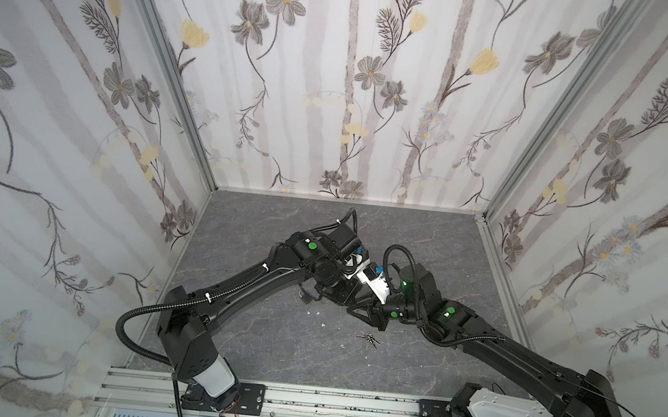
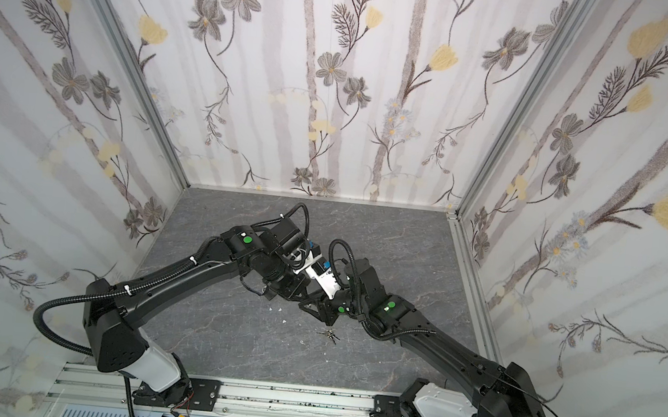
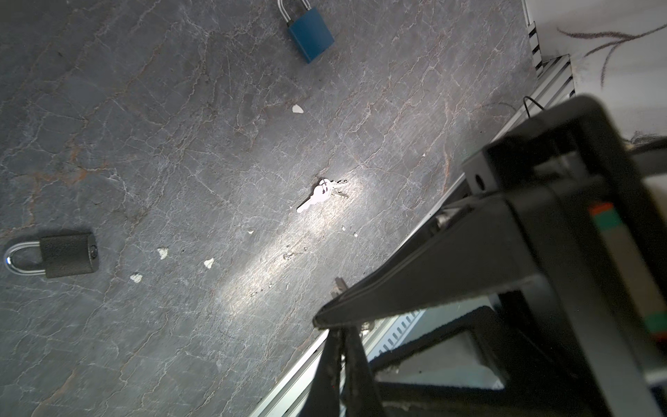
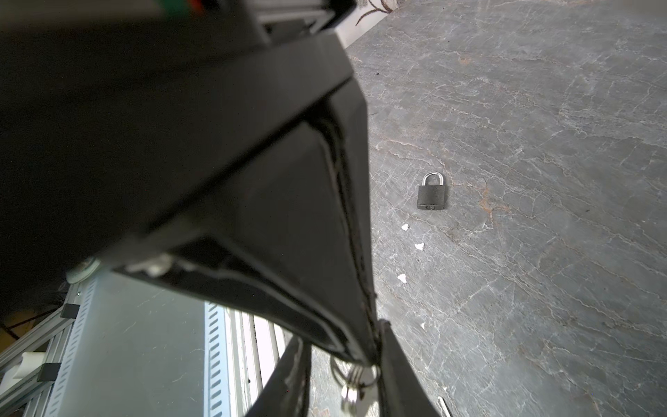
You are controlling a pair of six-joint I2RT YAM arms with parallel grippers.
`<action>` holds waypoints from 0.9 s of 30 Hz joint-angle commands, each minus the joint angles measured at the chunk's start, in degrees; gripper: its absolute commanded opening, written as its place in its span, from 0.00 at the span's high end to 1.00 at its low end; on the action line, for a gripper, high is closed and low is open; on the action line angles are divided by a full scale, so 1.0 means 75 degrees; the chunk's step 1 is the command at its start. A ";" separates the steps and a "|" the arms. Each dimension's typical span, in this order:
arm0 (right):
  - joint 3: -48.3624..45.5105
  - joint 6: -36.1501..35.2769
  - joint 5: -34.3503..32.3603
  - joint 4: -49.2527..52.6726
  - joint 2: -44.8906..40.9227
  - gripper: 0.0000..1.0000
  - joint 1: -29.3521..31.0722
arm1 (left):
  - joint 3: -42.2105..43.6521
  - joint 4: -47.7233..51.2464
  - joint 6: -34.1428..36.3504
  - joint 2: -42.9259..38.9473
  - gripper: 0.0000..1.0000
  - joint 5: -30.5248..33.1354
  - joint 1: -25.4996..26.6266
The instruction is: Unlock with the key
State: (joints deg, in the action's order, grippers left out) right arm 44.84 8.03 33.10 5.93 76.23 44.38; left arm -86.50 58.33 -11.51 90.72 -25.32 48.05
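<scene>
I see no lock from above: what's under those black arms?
The wrist cameras show a black padlock and a blue padlock on the table. From above the arms cover the blue one.

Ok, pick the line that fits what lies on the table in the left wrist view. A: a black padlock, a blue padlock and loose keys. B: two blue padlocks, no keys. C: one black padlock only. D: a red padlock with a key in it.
A: the black padlock, the blue padlock and the keys lie apart from one another on the table.
</scene>
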 commanded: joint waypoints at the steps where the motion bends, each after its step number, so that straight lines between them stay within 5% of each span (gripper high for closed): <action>1: 0.0165 -0.0197 0.0355 -0.0056 -0.0003 0.70 0.0002 | 0.0024 0.0116 0.0071 -0.0017 1.00 0.0208 0.0005; 13: 0.0232 -0.0489 0.0421 0.0561 0.0157 0.60 0.0003 | -0.0001 0.0094 0.0092 -0.0034 1.00 0.0303 0.0005; 20: 0.0325 -0.0508 0.0406 0.0497 0.0278 0.85 0.0003 | 0.0001 0.0049 0.0072 -0.0084 1.00 0.0306 0.0006; 27: 0.0393 -0.0450 0.0294 0.0369 0.0360 1.00 0.0008 | -0.0018 -0.0074 0.0023 -0.0095 0.96 0.0375 0.0012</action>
State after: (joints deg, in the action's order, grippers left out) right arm 47.09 5.52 32.58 10.66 78.52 44.27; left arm -86.35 60.20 -11.55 90.35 -23.64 48.14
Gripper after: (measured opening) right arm 0.056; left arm 0.050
